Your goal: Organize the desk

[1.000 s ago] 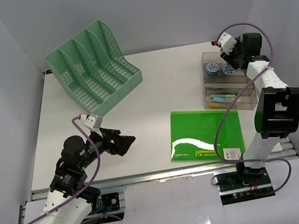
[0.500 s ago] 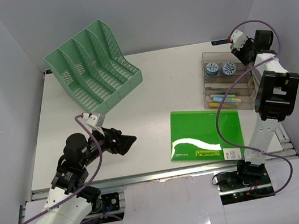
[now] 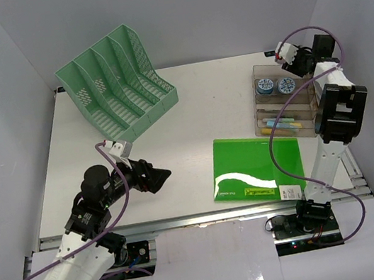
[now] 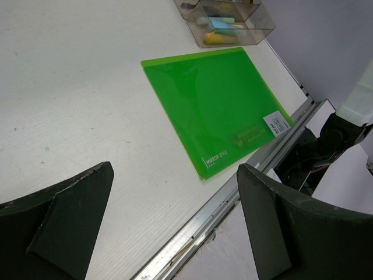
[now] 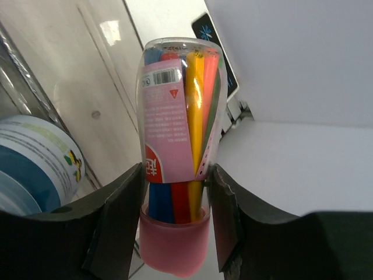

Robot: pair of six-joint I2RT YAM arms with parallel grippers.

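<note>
The white desk (image 3: 172,135) has a silver rail along its front edge. My right gripper (image 3: 300,65) hovers at the back right corner, behind the clear organizer (image 3: 282,106). In the right wrist view this gripper (image 5: 175,181) is shut on a clear tube of coloured pens (image 5: 175,116) with a pink cap, just above the cap. My left gripper (image 3: 154,178) hangs high over the front left of the desk. Its jaws (image 4: 175,210) are wide open with nothing between them, pointing toward a flat green folder (image 4: 215,105).
A mint green file rack (image 3: 116,80) stands at the back left. The green folder (image 3: 256,168) lies near the front rail at the right. Two blue-lidded round tubs (image 3: 275,86) sit in the organizer's top tray; one (image 5: 35,169) shows beside the tube. Grey walls close three sides.
The right arm has lowered and swung toward the back right corner with the pen tube still gripped. The left arm has barely shifted.
</note>
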